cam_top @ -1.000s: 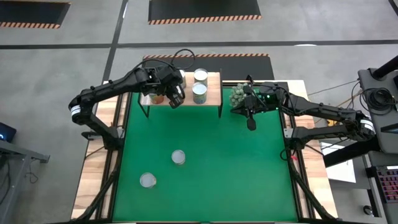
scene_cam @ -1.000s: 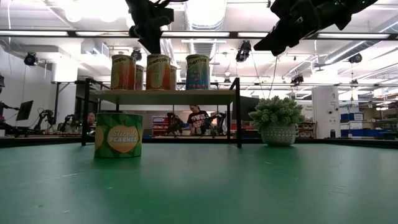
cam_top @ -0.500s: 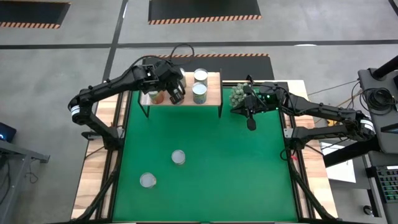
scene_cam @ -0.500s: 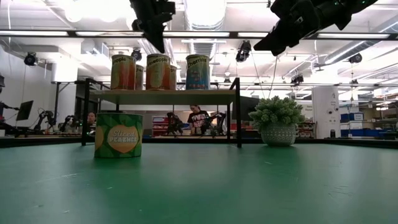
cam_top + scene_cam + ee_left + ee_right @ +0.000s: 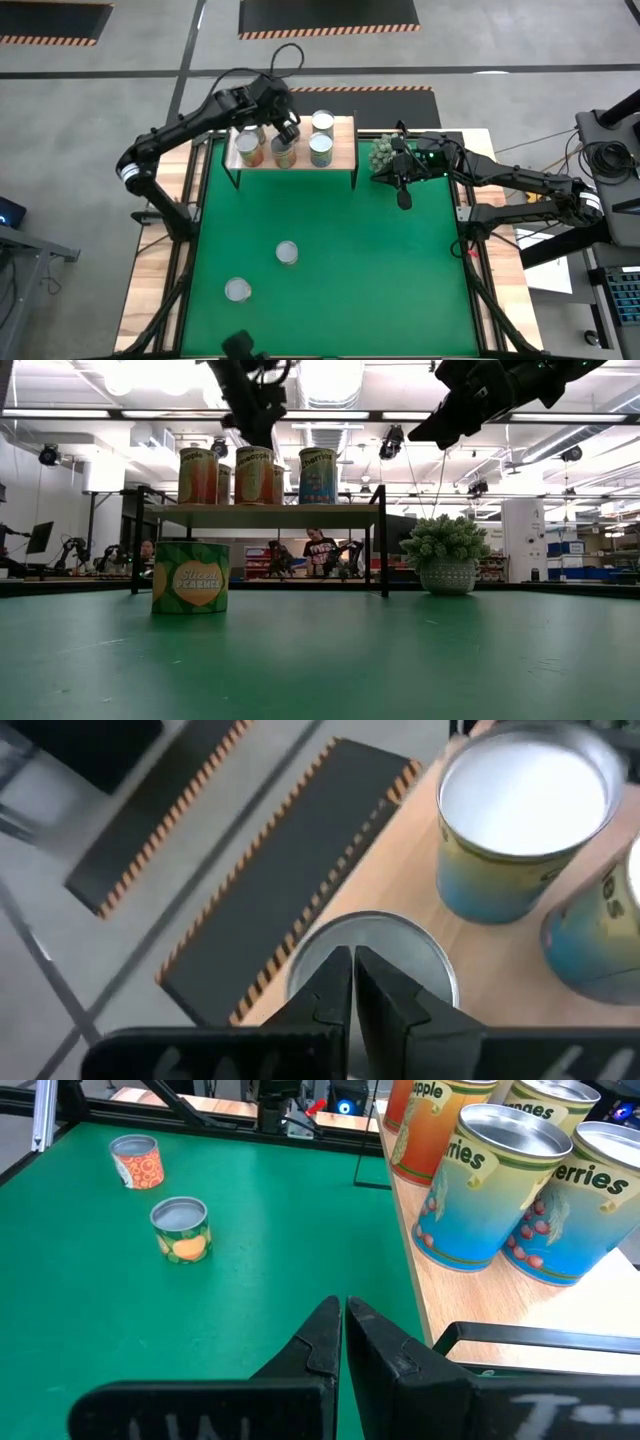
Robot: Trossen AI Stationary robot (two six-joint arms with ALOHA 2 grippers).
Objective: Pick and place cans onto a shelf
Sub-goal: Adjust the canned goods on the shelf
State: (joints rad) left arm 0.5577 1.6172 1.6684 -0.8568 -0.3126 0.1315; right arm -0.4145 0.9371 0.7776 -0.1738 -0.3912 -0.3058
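Your left claw (image 5: 287, 127) has swung away from the shelf's 6 o'clock edge toward 12 o'clock, and now hangs over the back of the shelf (image 5: 342, 150), clenched on nothing; a second ago it covered the can at the middle of the front row. That can (image 5: 284, 153) now shows uncovered, standing between the can at the shelf's 9 o'clock end (image 5: 248, 151) and a blue one (image 5: 320, 149). Another can (image 5: 322, 122) stands at 12 o'clock of the blue one. In the left wrist view the shut fingers (image 5: 352, 982) hang right above a silver top.

Your right claw (image 5: 403, 198) has not moved: it waits at 3 o'clock of the shelf, clenched and empty, just at 6 o'clock of the plant (image 5: 384, 153).

Two cans are left on the green counter (image 5: 400, 290), unchanged: one (image 5: 287, 253) near the middle and one (image 5: 237, 290) toward 7 o'clock of it, well apart from the shelf. A dark object (image 5: 242, 346) has come in at the counter's 6 o'clock edge; you cannot tell what it is. Nothing stands between the loose cans and the shelf.
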